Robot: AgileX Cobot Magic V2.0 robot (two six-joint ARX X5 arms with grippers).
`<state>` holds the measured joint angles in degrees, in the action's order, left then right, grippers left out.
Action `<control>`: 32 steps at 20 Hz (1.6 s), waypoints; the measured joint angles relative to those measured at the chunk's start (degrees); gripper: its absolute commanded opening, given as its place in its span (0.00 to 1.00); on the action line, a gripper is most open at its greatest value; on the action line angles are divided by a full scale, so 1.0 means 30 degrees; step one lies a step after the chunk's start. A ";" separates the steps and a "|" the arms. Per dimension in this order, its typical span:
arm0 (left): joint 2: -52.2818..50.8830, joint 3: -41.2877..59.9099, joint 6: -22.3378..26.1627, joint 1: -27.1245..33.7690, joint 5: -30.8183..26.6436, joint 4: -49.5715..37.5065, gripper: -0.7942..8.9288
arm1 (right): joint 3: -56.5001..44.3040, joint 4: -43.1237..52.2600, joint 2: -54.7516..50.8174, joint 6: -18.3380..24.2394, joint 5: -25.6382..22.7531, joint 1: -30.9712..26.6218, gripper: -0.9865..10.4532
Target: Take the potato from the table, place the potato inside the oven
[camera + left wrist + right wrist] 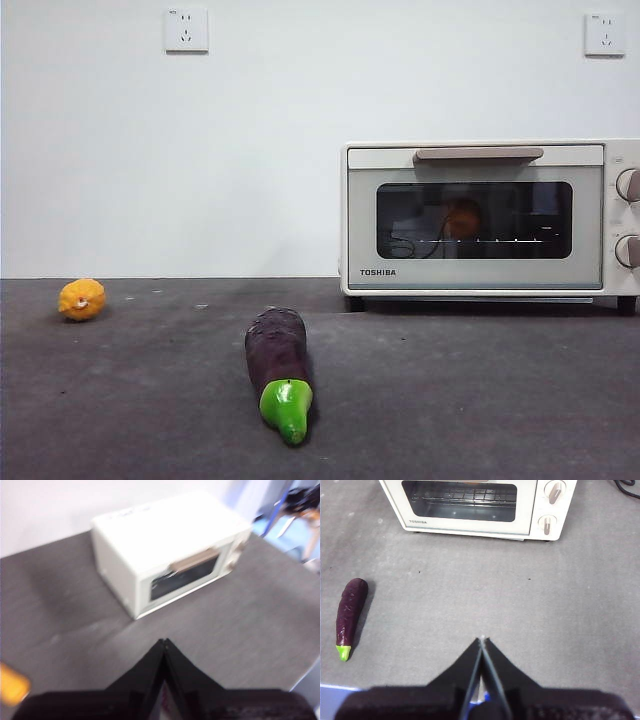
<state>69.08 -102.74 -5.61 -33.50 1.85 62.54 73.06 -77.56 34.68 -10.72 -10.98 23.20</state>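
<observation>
Your left end effector (164, 645) and right end effector (482, 642) are both hovering pinched together, gripping nothing. The potato (462, 218) is showing as an orange blur behind the oven (480, 215) glass, door closed. Risk: mistaking the yellow fruit (82, 299) for it. The desk (480, 390) is offering open room beside the eggplant (278, 370).

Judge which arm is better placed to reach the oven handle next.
Probably right. The right gripper, shut, faces the oven door squarely; the left gripper, also shut, views the oven at an angle, off its corner.
</observation>
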 measured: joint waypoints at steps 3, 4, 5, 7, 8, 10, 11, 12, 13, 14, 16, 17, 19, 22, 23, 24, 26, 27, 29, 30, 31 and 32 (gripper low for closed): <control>-0.0313 0.0000 -0.0153 -0.0182 -0.1093 0.1982 0.08 | 0.0000 0.0000 0.0000 0.0000 -0.0007 0.0000 0.09; -0.0335 0.0000 -0.0182 -0.0182 -0.1115 0.2769 0.08 | 0.0000 0.0000 0.0000 0.0000 -0.0007 0.0000 0.09; -0.0342 0.0000 -0.0211 -0.0182 -0.1115 0.3388 0.08 | 0.0000 0.0000 0.0000 0.0000 0.0000 0.0000 0.09; -0.0306 0.0000 -0.0219 -0.0138 -0.1100 0.3636 0.08 | 0.0000 0.0000 0.0007 0.0000 -0.0007 0.0000 0.09; -0.0255 0.0000 -0.0219 -0.0131 -0.1107 0.3628 0.08 | 0.0000 0.0000 0.0007 0.0000 -0.0007 0.0000 0.09; -0.0044 0.0000 -0.0219 -0.0124 -0.1107 0.3504 0.08 | 0.0000 0.0000 0.0007 0.0000 -0.0007 0.0000 0.09; 0.0102 0.0000 -0.0219 -0.0124 -0.1107 0.3402 0.08 | 0.0000 0.0000 0.0007 0.0000 -0.0007 0.0000 0.09; 0.0277 0.0000 -0.0219 -0.0124 -0.1107 0.3366 0.08 | 0.0000 0.0000 0.0007 0.0000 -0.0007 0.0000 0.09; 0.0459 0.0000 -0.0219 -0.0124 -0.1107 0.3359 0.08 | 0.0000 0.0000 0.0007 0.0000 -0.0007 0.0000 0.09; 0.0619 0.0000 -0.0219 -0.0124 -0.1107 0.3315 0.08 | 0.0000 0.0000 0.0007 0.0000 -0.0007 0.0000 0.09; 0.0860 0.0000 -0.0219 -0.0124 -0.1107 0.3271 0.08 | 0.0000 0.0000 0.0007 0.0000 -0.0007 0.0000 0.09; 0.0940 0.0000 -0.0219 -0.0073 -0.1107 0.3264 0.08 | 0.0000 0.0000 0.0007 0.0000 -0.0007 0.0000 0.09; 0.0984 0.0000 -0.0197 0.0007 -0.1137 0.3140 0.08 | 0.0000 0.0000 0.0007 0.0000 -0.0007 0.0000 0.09; 0.0962 0.0000 0.1836 0.0124 -0.2047 0.1472 0.08 | 0.0000 0.0000 0.0007 0.0000 -0.0007 0.0000 0.09; 0.0954 0.0000 0.2601 0.0321 -0.2062 0.0940 0.08 | 0.0000 0.0000 0.0007 0.0000 -0.0007 0.0000 0.09; 0.0947 0.0000 0.3249 0.0641 -0.2055 0.0517 0.08 | 0.0000 0.0000 0.0007 0.0000 -0.0007 0.0000 0.09; 0.0933 0.0000 0.4371 0.1923 -0.2004 0.0211 0.08 | 0.0000 0.0000 0.0007 0.0000 -0.0007 0.0000 0.09; 0.0933 0.0000 0.4692 0.2703 -0.1792 0.0197 0.08 | 0.0000 0.0000 0.0007 0.0000 -0.0007 0.0000 0.09; 0.0933 0.0007 0.4976 0.4211 -0.0627 -0.0015 0.08 | 0.0000 0.0000 0.0007 0.0000 -0.0007 0.0000 0.09; 0.0889 0.0015 0.5034 0.4954 0.0044 -0.0036 0.08 | 0.0000 0.0000 0.0007 0.0000 -0.0007 0.0000 0.09; 0.0765 0.0095 0.5078 0.5719 0.0437 -0.0080 0.08 | 0.0000 0.0000 0.0007 0.0000 -0.0007 0.0000 0.09; 0.0510 0.0313 0.5136 0.6499 0.0474 -0.0219 0.08 | 0.0000 0.0000 0.0007 0.0000 -0.0007 0.0000 0.09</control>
<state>70.61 -101.80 9.80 -14.00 3.27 61.89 73.06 -77.56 34.70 -10.72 -11.00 23.20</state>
